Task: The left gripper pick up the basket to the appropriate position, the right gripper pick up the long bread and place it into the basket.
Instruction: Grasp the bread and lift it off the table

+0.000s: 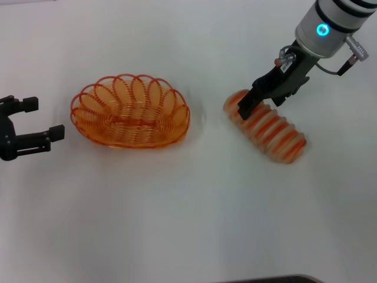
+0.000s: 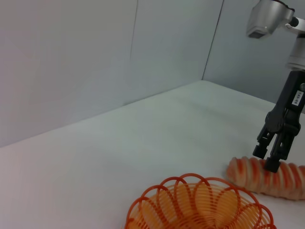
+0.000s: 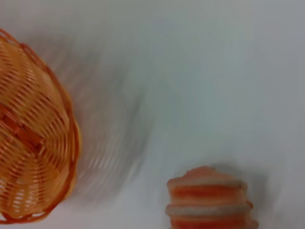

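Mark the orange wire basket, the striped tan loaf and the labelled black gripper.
orange wire basket (image 1: 97, 131), head view, front-left woven wall.
striped tan loaf (image 1: 283, 141), head view, ridged top near its nearer end.
labelled black gripper (image 2: 267, 158), left wrist view, between fingertips at the loaf.

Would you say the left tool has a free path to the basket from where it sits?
Probably yes: the left tool sits open beside the basket, with only bare table between them.

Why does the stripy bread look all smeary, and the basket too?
Head view: the long bread is smeared, the basket crisp. Right wrist view: the basket's edge is fairly clear and casts a streaky shadow, and the bread is soft. Left wrist view: the right gripper looks sharp.
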